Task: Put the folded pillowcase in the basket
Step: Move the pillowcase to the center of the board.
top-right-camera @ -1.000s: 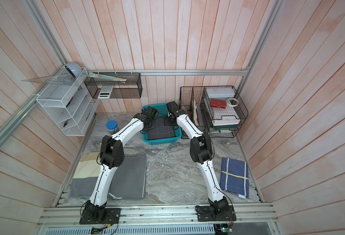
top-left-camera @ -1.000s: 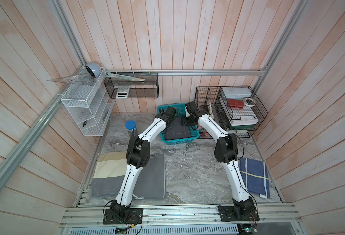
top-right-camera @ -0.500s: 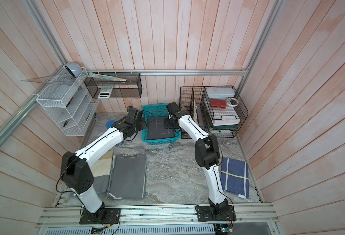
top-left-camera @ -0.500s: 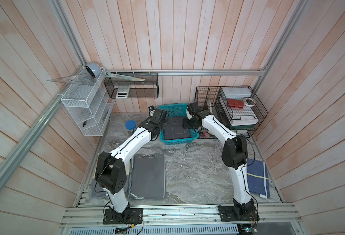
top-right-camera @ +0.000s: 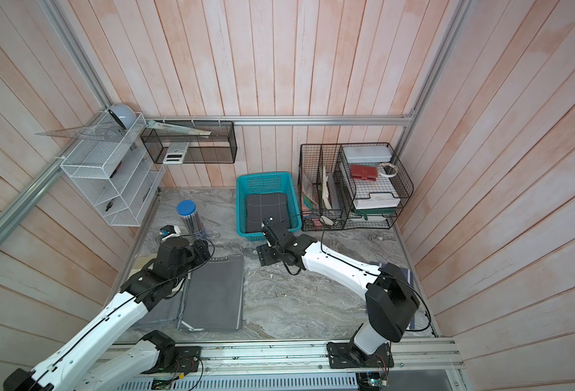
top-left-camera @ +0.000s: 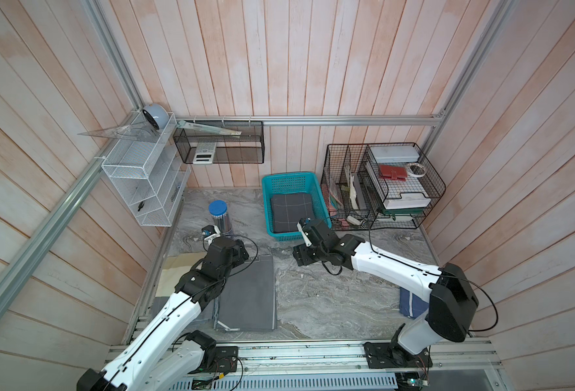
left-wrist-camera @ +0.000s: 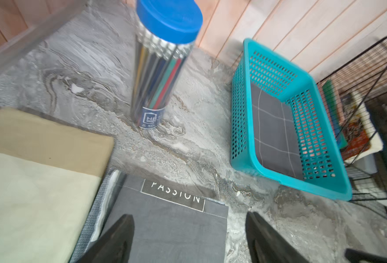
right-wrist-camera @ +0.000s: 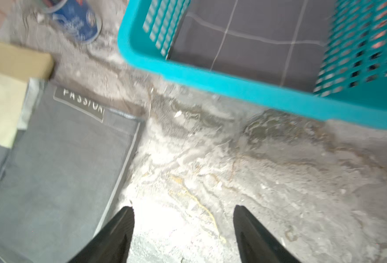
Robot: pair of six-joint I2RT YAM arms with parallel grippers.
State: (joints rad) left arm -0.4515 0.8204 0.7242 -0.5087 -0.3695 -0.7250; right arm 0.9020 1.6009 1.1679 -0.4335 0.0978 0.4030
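While the folded pillowcase lies inside the basket, the left gripper and right gripper hover on its near side, jaws spread, empty.

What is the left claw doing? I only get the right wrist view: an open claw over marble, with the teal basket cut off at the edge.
Observer: The left claw hangs open and empty over the grey cloth labelled PASSION.
Operator: Is the checked pillowcase fully in?
Observer: Yes. The left wrist view shows the pillowcase lying flat inside the basket, with nothing over the rim.
Operator: Anything crowding the basket?
Observer: A black wire organizer stands close beside it. I cannot tell whether they touch.
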